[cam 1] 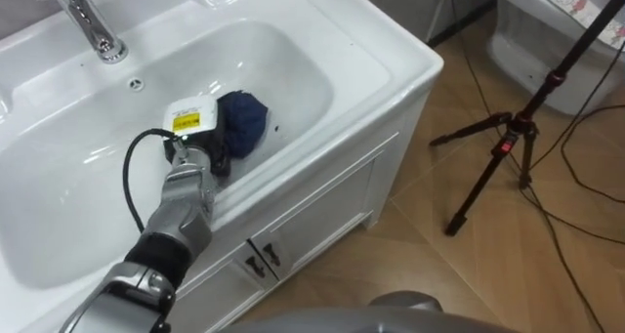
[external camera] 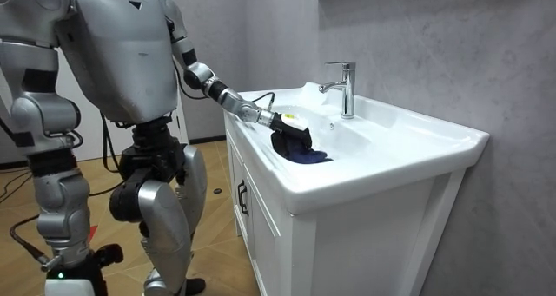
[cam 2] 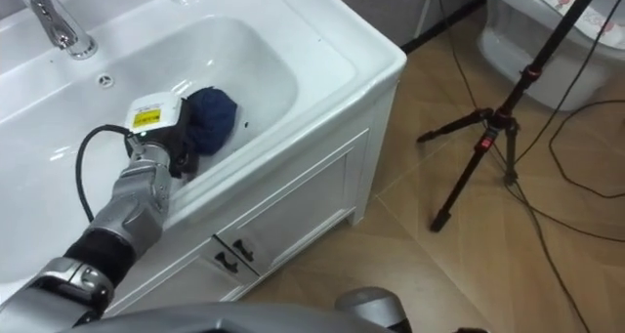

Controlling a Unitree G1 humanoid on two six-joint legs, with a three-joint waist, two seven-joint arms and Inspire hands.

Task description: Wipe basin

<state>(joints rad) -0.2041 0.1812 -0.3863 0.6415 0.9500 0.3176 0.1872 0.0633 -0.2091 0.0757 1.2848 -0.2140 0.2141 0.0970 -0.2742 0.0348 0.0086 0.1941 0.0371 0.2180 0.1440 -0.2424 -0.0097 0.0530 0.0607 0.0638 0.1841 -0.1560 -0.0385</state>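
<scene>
The blue cloth (cam 1: 244, 116) is clutched, wadded, in the left hand (cam 1: 195, 143), pressed to the basin (cam 1: 322, 89) just beyond its fingers. So bunched, patches may be missed, or the cloth dragged loose.

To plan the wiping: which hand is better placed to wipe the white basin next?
Left. The left hand holds the dark blue cloth inside the white ceramic basin.

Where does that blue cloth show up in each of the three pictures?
Left eye view: blue cloth in the basin, upper left of centre, just past the left robot hand.
Right eye view: blue cloth further left, same spot.
Room view: blue cloth at centre, below the hand.
Shared landmark: the tap.
</scene>
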